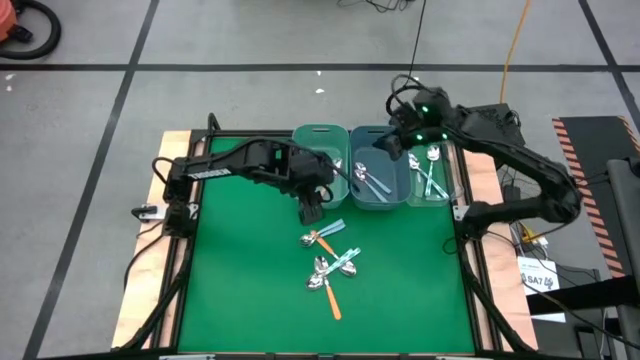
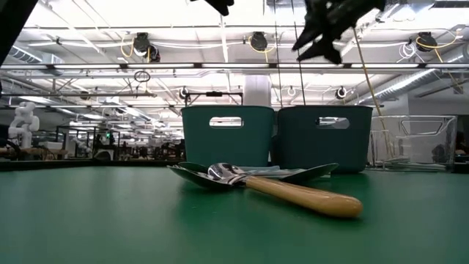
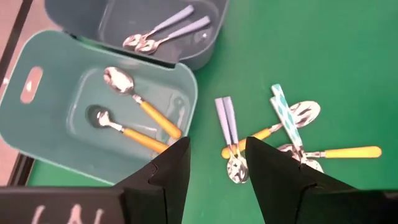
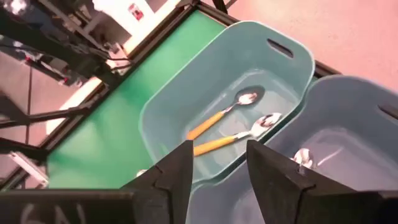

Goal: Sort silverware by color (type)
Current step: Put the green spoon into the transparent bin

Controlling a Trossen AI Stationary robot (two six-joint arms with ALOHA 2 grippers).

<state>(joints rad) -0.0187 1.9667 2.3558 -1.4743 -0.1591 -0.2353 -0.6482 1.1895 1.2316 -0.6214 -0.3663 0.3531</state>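
The light teal plastic bin [image 3: 37,118] holds two orange-handled metal spoons [image 3: 140,115], the darker teal bin [image 3: 205,46] two blue-handled spoons [image 3: 168,31], while both the left hand [image 3: 214,162] and right hand [image 4: 217,165] hover parted, empty.

Green table [image 1: 240,270]: three bins [image 1: 372,165] upper centre of frame, loose spoons [image 1: 330,262] in a cluster just below centre.
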